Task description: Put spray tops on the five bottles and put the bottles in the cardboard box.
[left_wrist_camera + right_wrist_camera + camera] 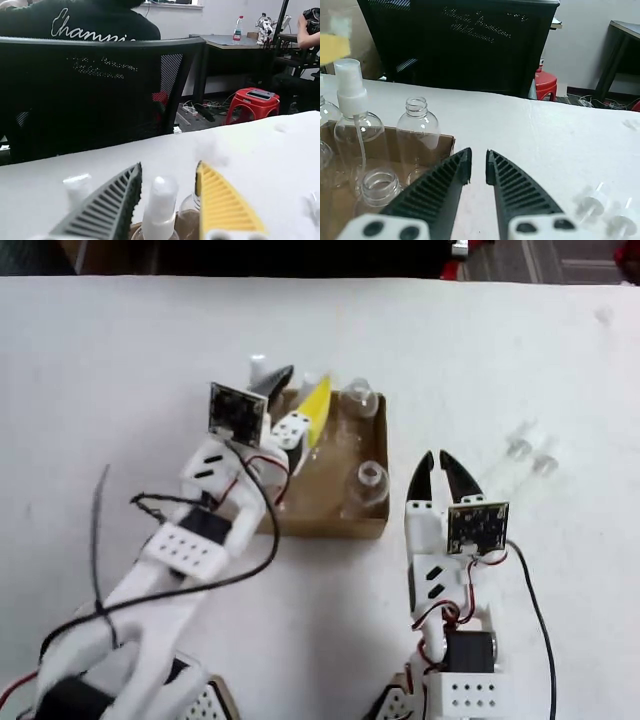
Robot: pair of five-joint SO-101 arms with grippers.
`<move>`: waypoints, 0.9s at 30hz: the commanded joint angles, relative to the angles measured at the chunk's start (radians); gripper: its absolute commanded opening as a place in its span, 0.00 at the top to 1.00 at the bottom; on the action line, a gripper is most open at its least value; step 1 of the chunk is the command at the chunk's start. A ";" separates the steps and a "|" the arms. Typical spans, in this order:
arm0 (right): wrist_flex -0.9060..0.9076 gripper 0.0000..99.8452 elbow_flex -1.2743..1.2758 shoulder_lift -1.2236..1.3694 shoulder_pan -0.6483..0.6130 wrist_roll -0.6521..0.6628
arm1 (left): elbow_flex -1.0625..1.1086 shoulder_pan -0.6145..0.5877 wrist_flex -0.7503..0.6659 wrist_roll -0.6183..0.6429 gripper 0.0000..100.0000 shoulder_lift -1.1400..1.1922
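Observation:
A cardboard box (318, 508) sits mid-table with several clear bottles standing in it. My left gripper (306, 377) hovers over the box's far-left corner, open, its grey and yellow fingers on either side of a bottle's white spray top (160, 202), with gaps on both sides. Another white spray top (77, 187) stands just outside the grey finger. Two bottles with bare necks (360, 395) (369, 480) stand along the box's right side. My right gripper (436, 456) rests to the right of the box, open a little, with nothing between its fingers. In the right wrist view, a capped bottle (351, 107) and bare-necked bottles (417, 131) (379, 187) stand in the box (445, 142).
Two loose clear spray tops (519, 448) (544, 463) lie on the white table right of the right gripper, and they are the loose spray tops (590, 205) near that gripper's own fingers. A black mesh chair (90, 90) stands beyond the table's far edge.

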 commanded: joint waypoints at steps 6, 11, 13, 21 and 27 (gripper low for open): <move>-0.004 0.96 0.008 -0.008 -0.004 0.017 | -0.178 -0.015 0.526 0.052 0.83 -0.417; -0.002 0.96 0.008 -0.008 -0.005 0.017 | -0.298 -0.071 0.888 0.098 0.83 -0.598; -0.001 0.96 0.008 -0.008 -0.005 0.017 | -0.316 -0.140 0.971 0.097 0.83 -0.653; 0.001 0.96 0.008 -0.008 -0.007 0.017 | -0.311 -0.372 1.189 0.095 0.83 -0.763; 0.002 0.96 0.008 -0.008 -0.007 0.017 | -0.308 -0.367 1.283 0.098 0.83 -0.769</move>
